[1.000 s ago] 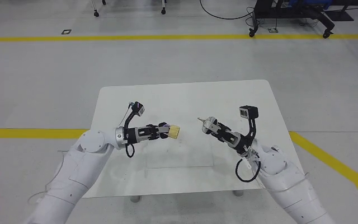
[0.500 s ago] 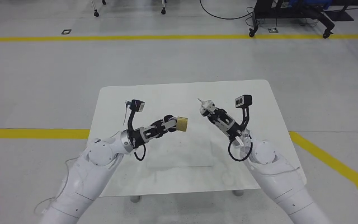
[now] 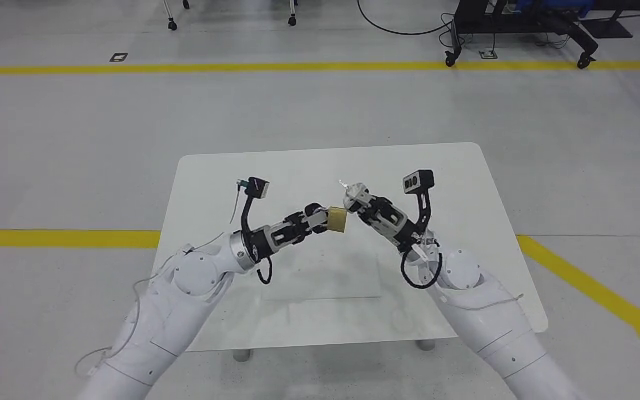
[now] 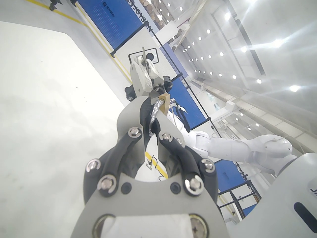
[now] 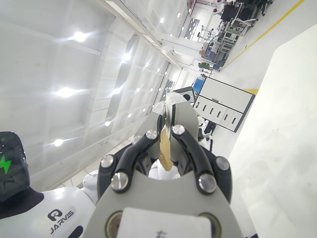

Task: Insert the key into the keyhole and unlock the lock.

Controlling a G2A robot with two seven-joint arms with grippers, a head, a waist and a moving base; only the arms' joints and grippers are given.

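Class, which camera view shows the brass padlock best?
The top view: the padlock shows its brass body in the open, held by the left gripper. The left wrist view shows its clamped shackle and a brass edge. The right wrist view shows a brass strip beyond the right gripper.

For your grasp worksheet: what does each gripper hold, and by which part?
Left gripper: padlock, by its shackle. Right gripper: key, by its head, blade protruding.

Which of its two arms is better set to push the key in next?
The right: its right gripper grips the key close beside the lock, which the left gripper holds by its shackle.
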